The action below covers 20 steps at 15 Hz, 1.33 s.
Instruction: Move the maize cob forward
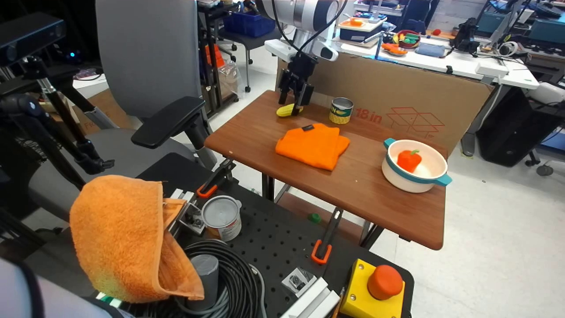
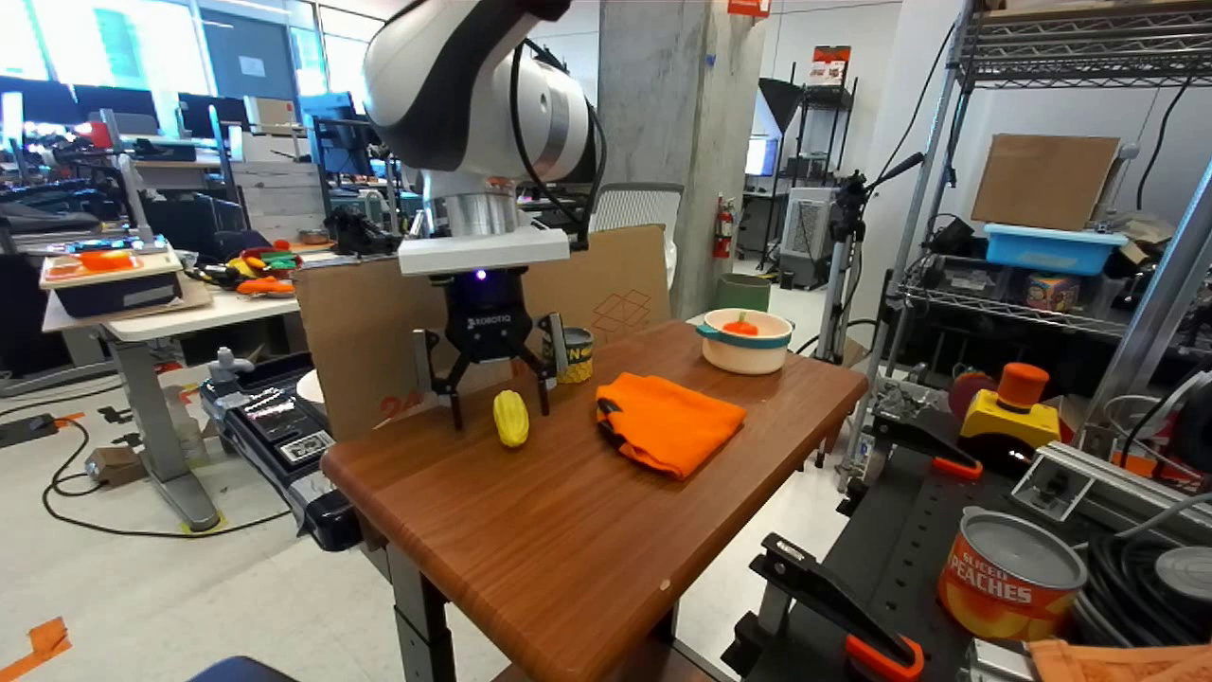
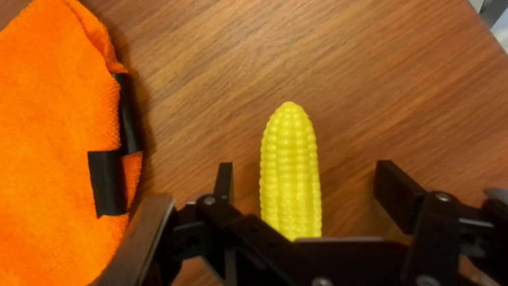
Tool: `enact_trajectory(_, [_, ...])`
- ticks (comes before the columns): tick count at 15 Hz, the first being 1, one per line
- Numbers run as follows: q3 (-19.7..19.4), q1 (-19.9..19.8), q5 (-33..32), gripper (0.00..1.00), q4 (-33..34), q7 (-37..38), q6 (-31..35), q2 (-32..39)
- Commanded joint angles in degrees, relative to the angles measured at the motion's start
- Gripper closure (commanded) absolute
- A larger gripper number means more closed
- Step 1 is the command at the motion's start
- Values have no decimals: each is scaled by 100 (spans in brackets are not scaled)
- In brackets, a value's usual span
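Note:
A yellow maize cob (image 1: 285, 110) lies on the brown table near the end by the arm's base. It also shows in an exterior view (image 2: 511, 421) and in the wrist view (image 3: 289, 167). My gripper (image 3: 306, 178) is open, pointing down over the cob. In the wrist view the cob is between the two fingers, with gaps on both sides and closer to the left finger. Its lower end is hidden behind the gripper body. In both exterior views the gripper (image 1: 290, 105) (image 2: 501, 419) has its fingertips close to the table around the cob.
A folded orange cloth (image 1: 311, 145) lies near the cob. A can (image 2: 575, 356) stands close to the gripper, near a cardboard sheet (image 1: 397, 97). A white and teal pot (image 1: 415, 182) with an orange pepper (image 1: 408, 160) stands at the table's far end. The table edge (image 2: 445, 530) is nearby.

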Motion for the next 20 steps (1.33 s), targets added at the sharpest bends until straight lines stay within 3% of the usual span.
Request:
enact_trajectory(1, [-108,65,-54,42,568,314,-372,339])
enact_trajectory(7, [-40,126,-38,88,584,453,-582,197])
enact_trajectory(11, [156,275,-54,90,-108,14,-491,-366])
enact_trajectory(15, [399,475,-129,90,-1348,-886,-289,-1252])
enact_trajectory(20, [264,688,-392,90,-1893,-981,-289,-1533])
